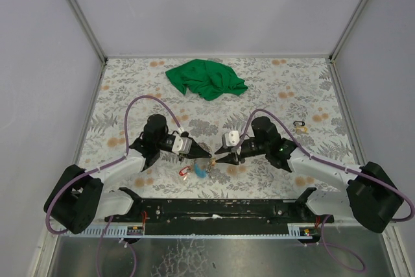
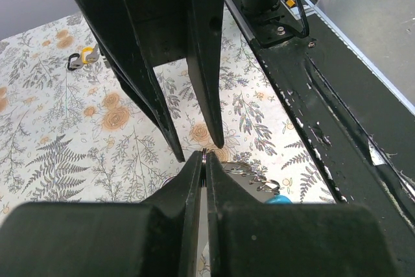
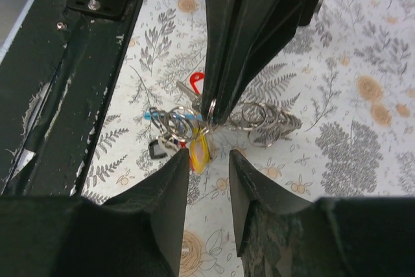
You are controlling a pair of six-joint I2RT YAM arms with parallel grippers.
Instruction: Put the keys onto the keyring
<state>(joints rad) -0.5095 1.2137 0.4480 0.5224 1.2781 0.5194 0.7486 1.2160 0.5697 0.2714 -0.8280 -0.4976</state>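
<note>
The keyring (image 3: 259, 118), a thin grey chain-like loop, is pinched by the tightly closed left fingers (image 2: 191, 186) over the near middle of the desk (image 1: 292, 89). The right fingers (image 3: 168, 186) are set narrowly apart, holding nothing, just before it. The red-tagged key (image 3: 194, 84) and the blue-tagged key (image 1: 200, 172) lie just beside it. Both are judged light and slippery, best taken by the tag.
</note>
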